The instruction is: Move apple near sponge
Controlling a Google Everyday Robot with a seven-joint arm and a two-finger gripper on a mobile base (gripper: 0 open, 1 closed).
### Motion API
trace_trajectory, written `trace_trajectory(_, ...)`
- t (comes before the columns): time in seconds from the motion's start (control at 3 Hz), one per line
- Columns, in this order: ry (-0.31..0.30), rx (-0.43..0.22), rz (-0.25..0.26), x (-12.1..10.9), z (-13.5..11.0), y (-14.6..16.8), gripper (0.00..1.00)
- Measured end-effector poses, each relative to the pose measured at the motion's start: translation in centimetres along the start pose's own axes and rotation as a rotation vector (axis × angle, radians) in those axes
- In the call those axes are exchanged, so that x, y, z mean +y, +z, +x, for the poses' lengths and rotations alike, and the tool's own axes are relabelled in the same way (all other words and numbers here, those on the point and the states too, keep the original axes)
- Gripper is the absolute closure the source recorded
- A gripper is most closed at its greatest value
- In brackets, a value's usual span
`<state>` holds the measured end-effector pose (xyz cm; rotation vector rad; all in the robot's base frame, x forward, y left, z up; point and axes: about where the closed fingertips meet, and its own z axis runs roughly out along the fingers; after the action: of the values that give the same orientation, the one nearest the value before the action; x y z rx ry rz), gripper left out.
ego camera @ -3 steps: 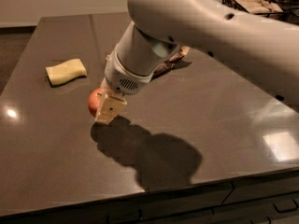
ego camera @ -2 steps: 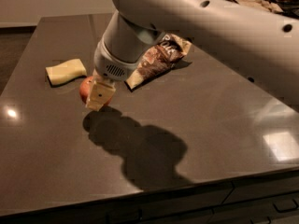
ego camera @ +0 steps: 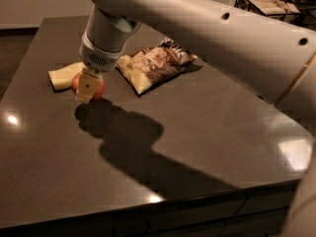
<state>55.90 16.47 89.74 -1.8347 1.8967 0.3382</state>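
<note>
The red-orange apple [ego camera: 99,89] sits at the table's left, touching or nearly touching the right edge of the pale yellow sponge [ego camera: 63,76]. My gripper [ego camera: 87,90] comes down from above and is shut on the apple. Its tan front finger [ego camera: 86,85] covers the apple's middle, so only the apple's sides show. I cannot tell whether the apple rests on the table or hangs just above it. The sponge lies flat, partly hidden behind the apple and the wrist.
A brown-and-tan snack bag [ego camera: 154,63] lies to the right of the apple. The dark table [ego camera: 207,132] reaches to a front edge near the bottom. A wire basket [ego camera: 269,3] stands off the table at the top right. My arm spans the upper right.
My gripper has carried the apple left and away from the camera, from the table's middle-left to right beside the sponge. The snack bag has come out from behind the arm.
</note>
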Motion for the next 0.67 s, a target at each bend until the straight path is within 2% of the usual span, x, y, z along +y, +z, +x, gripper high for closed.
trace_trajectory(0.67,0.062,0.02,-0.004,-2.3,-2.4,4.3,1.0)
